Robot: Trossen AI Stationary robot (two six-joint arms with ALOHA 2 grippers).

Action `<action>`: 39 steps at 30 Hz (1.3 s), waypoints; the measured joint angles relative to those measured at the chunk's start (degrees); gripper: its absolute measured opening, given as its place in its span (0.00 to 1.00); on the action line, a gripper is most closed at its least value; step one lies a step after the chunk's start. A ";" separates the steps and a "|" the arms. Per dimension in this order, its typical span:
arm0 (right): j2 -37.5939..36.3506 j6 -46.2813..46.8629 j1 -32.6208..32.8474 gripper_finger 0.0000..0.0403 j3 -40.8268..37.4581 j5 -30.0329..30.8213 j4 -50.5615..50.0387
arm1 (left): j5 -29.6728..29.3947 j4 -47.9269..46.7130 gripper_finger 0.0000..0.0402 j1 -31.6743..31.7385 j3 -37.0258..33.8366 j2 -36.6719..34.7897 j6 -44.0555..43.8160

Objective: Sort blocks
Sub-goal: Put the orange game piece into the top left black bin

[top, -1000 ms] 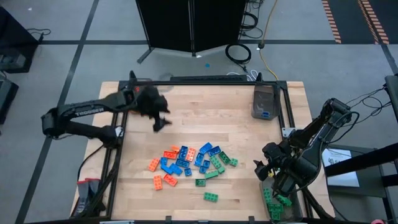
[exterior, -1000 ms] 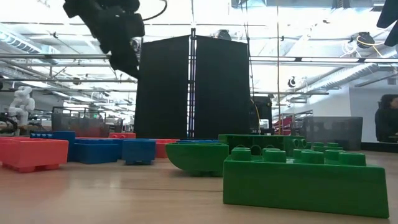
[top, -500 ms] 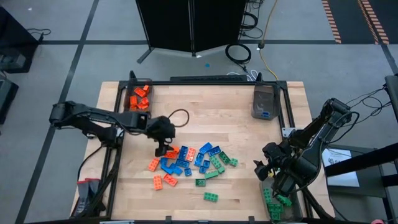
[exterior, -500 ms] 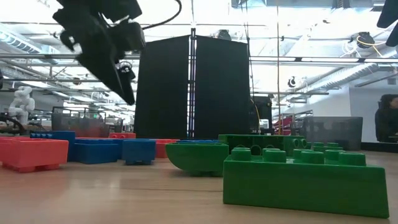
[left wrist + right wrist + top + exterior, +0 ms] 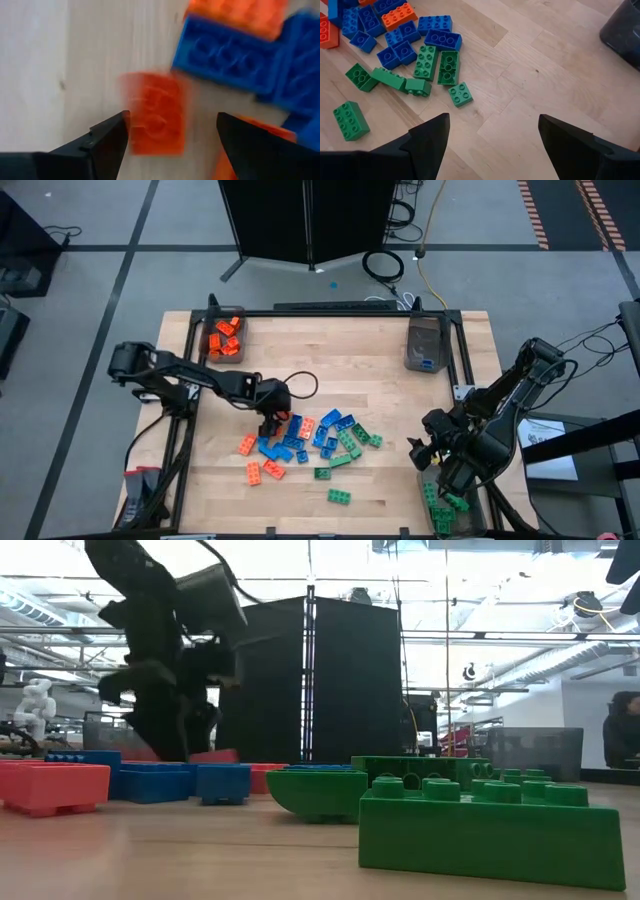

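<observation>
High view: reaching over the far-left edge of the blocks (image 5: pixel 305 442) at mid-table, the left gripper (image 5: pixel 271 420) hung above an orange block (image 5: pixel 278 426); the right gripper (image 5: pixel 432 452) waited over the table's right side
Low view: left arm low among the far blocks
Left wrist view: fingers (image 5: pixel 102 142) spread wide, empty, straddling the orange block (image 5: pixel 156 114)
Advice: centre, descend straight, close across its short sides, avoiding the blue block (image 5: pixel 227 59) near it
Right wrist view: fingers (image 5: pixel 427 137) wide apart, empty

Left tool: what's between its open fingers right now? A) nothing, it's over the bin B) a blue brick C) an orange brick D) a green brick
C: in the left wrist view the left tool is open over the table, with an orange brick lying in the gap between the fingers; the blue bricks lie beyond it.
</observation>
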 joint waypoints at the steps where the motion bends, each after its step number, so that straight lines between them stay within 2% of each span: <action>1: 0.00 0.00 0.02 0.74 0.00 0.00 0.02 | -0.29 -0.06 0.72 0.02 -0.01 0.76 0.02; 5: 0.00 0.00 0.02 0.74 0.00 0.00 0.10 | -1.35 0.24 0.62 0.04 0.21 2.34 -0.09; 14: 0.00 -0.06 0.00 0.74 0.00 0.00 -0.05 | -6.48 1.72 0.22 0.37 0.04 1.20 -4.91; 16: 0.00 -0.10 0.01 0.74 0.00 0.00 -0.07 | -6.54 1.95 0.17 0.37 0.04 1.18 -6.63; 19: 0.00 -0.15 0.00 0.74 0.00 0.00 -0.07 | -6.19 1.98 0.15 0.37 0.04 1.18 -7.31; 24: 0.00 -0.17 0.02 0.74 0.00 0.01 -0.07 | -2.77 1.50 0.23 0.37 0.05 1.14 -7.33; 27: 0.00 -0.18 0.00 0.74 0.00 0.00 -0.10 | -0.53 0.90 0.33 0.37 0.60 1.09 -6.90; 31: 0.00 -0.19 0.02 0.74 0.00 0.00 -0.12 | -0.40 -1.35 0.48 0.35 2.90 1.07 -5.68; 39: 0.00 -0.20 0.00 0.74 0.00 0.06 -0.16 | -10.50 -7.96 0.74 0.37 6.11 1.07 -2.09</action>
